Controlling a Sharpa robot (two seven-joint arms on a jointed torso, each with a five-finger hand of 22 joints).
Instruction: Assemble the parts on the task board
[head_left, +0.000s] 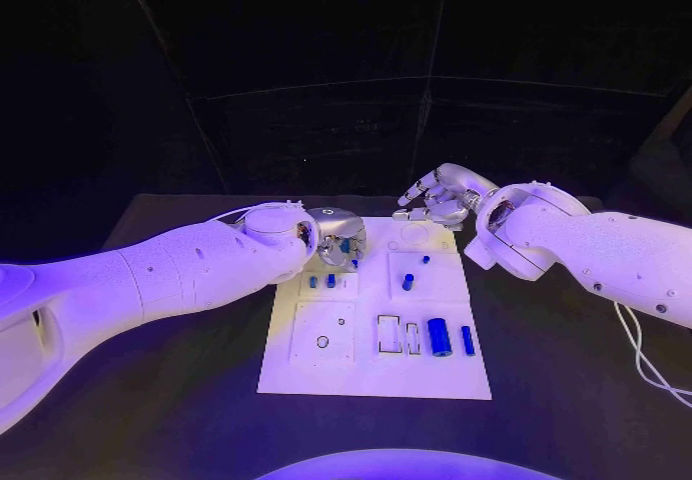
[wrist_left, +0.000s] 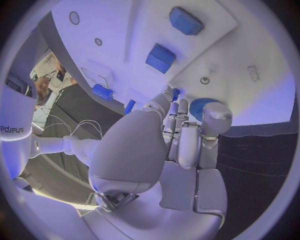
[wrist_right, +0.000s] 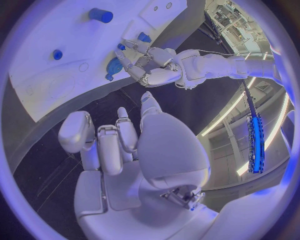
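Head view: task board (head_left: 368, 385) lies flat mid-table, both arms reaching in over its far end.
Left hand: left hand (head_left: 335, 240) hovers over the board's far left corner, fingers pointed down at a round blue part (wrist_left: 201, 107) by the edge; fingertips sit right at it, but whether they actually pinch it I cannot tell.
Why there: that looks like a pick or a seating move, wrist turned so the fingers come down from above.
Right hand: right hand (head_left: 440, 197) hangs just past the board's far edge, fingers loosely curled and apart, carrying nothing; probably parked out of the way to leave the left room.
Loose parts: a blue cylinder (head_left: 438, 338) and a slimmer blue bar (head_left: 467, 340) lie near the board's right front, beside pale rectangular slots, likely staged for later steps.
Standing parts: small blue pegs (head_left: 408, 281) mid-board look already seated.
Progress: early to middle, I'd judge.
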